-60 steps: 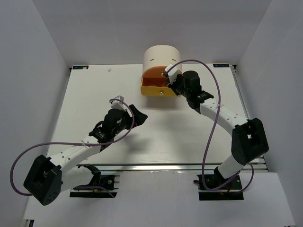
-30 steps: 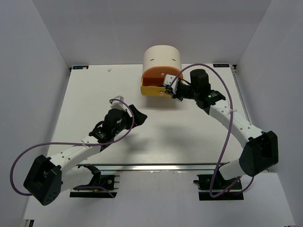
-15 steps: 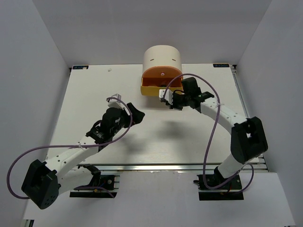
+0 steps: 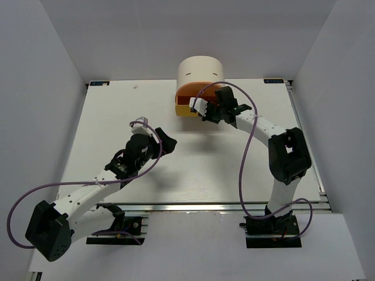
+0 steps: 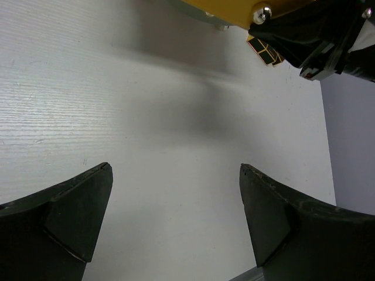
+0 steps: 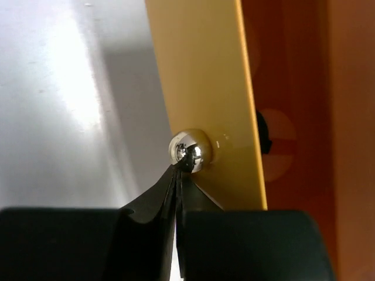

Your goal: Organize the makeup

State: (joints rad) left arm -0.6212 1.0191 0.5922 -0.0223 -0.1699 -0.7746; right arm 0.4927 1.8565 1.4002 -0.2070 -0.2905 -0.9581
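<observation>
The right claw (image 6: 180,168) is squeezed tight, and its two black tips touch one shiny round silver knob (image 6: 188,151). The knob sits on the smooth yellow drawer (image 6: 205,76). One orange drawer (image 4: 192,89) is above it, and both are in one round cream cabinet (image 4: 201,69). The left claw (image 5: 174,175) is spread wide with nothing in it, over the white, finely lined desk (image 5: 88,88). The makeup is hidden, and I cannot tell where it is.
</observation>
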